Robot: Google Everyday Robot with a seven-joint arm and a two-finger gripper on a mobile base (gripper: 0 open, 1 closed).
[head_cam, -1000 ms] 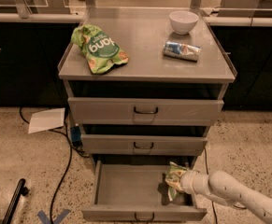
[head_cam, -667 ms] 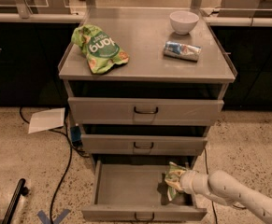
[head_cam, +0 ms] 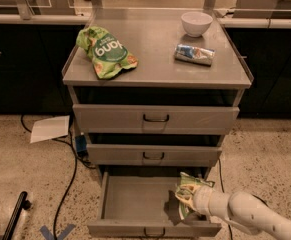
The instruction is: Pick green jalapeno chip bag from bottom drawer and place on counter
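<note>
The green jalapeno chip bag [head_cam: 191,183] is being lifted at the right end of the open bottom drawer [head_cam: 135,199], held in my shut gripper. My gripper [head_cam: 186,200] reaches in from the lower right on a white arm [head_cam: 245,213] and holds the bag, covering some of it. The counter [head_cam: 157,59] is the grey cabinet top above the three drawers.
On the counter lie a bigger lime-green bag [head_cam: 105,51] at the left, a silver-blue can and a white bowl [head_cam: 196,23] at the right. The two upper drawers are shut. A sheet of paper [head_cam: 50,129] and cables lie on the floor to the left.
</note>
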